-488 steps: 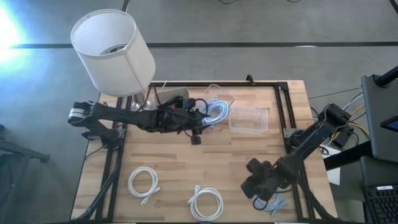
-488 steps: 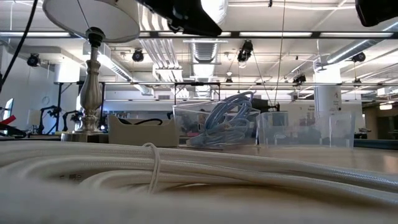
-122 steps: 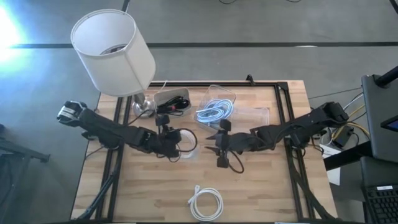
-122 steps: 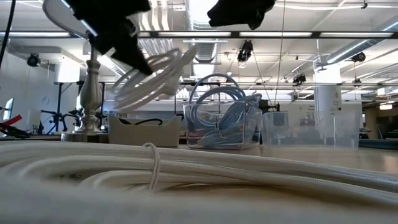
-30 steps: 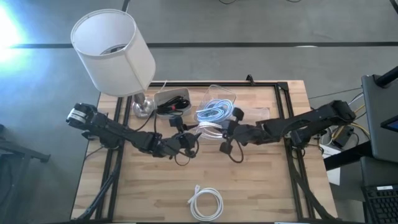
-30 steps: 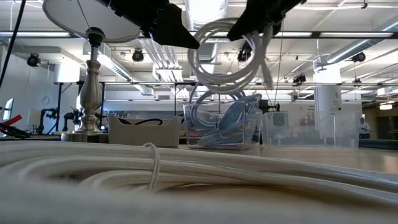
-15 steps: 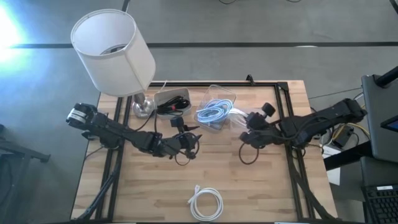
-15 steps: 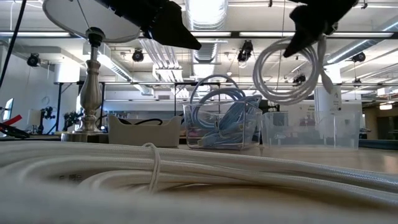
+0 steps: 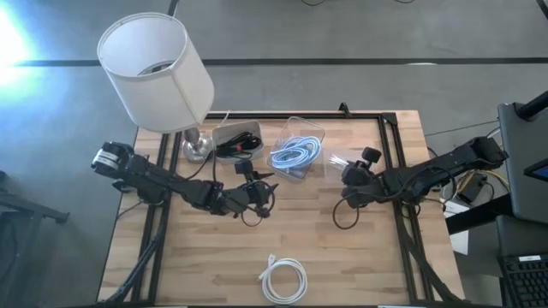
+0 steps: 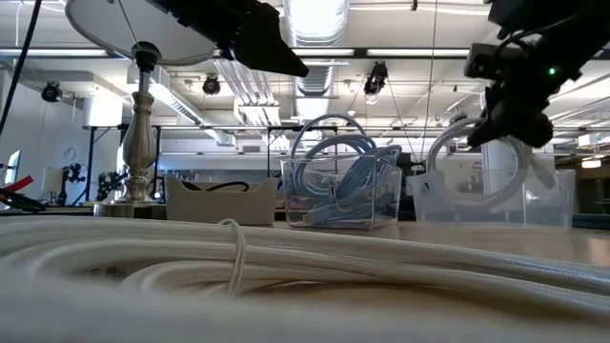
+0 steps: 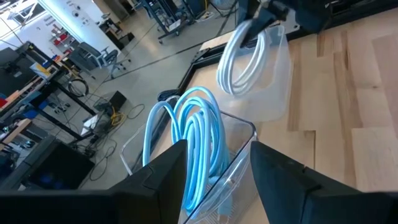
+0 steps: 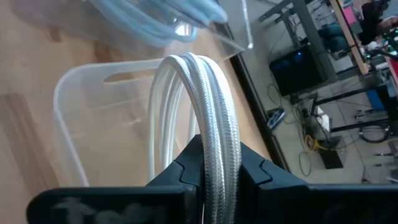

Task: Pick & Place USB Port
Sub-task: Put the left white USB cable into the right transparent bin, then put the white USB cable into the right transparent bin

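Observation:
My right gripper (image 9: 349, 177) is shut on a white coiled cable (image 10: 477, 171) and holds it over an empty clear bin (image 9: 360, 155) at the table's far right. In the left wrist view the coil's (image 11: 244, 61) lower part hangs inside the bin (image 11: 277, 87). A second clear bin (image 9: 295, 154) just left of it holds blue cables (image 11: 196, 134). My left gripper (image 9: 264, 195) hovers open near that bin with nothing between its fingers. Another white coil (image 9: 284, 279) lies flat near the table's front edge. My right gripper (image 12: 214, 167) pinches the bundled strands at the top of the white coil (image 12: 210, 134) between its two fingers, several turns together. The loop stands upright and hangs below the fingers, its lower part (image 10: 474, 204) down between the clear bin's walls.
A lamp with a white shade (image 9: 158, 68) stands at the far left corner, with a grey box of black cables (image 9: 235, 137) beside its base. Bare wood lies between the arms and the front coil.
My right gripper has carried the white coil away from my left gripper toward the table's right edge and lowered it into the empty clear bin. The coil stays upright, hanging from the fingers.

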Controlling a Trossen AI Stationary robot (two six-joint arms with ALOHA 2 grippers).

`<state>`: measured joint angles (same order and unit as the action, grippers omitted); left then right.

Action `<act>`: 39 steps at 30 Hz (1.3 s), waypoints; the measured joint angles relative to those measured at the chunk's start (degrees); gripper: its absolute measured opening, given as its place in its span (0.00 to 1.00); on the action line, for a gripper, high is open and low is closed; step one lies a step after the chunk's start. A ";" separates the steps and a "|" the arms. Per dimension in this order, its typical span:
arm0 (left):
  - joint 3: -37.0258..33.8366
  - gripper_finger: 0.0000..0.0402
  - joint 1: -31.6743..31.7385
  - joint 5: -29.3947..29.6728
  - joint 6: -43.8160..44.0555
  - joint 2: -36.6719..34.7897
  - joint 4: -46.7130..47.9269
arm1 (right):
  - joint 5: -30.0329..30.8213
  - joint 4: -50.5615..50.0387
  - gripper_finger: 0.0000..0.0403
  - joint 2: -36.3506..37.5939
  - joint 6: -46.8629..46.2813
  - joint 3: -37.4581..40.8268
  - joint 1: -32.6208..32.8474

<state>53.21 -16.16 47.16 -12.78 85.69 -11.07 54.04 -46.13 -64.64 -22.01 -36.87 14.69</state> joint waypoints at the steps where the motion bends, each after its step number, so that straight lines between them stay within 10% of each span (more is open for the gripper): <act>1: 0.00 0.45 0.01 0.00 0.00 0.00 0.00 | -0.01 1.78 0.09 0.00 0.79 0.90 -0.26; 34: 0.00 0.44 0.57 -0.15 1.03 0.00 0.02 | -5.09 13.95 0.37 0.07 5.89 -2.94 -3.44; 39: 0.00 0.44 0.63 -9.42 2.43 0.00 0.02 | -5.20 14.61 0.37 0.07 3.18 -7.57 -3.07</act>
<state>53.21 -15.53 37.74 -10.34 85.69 -11.05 48.84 -31.52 -64.58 -18.83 -44.44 11.62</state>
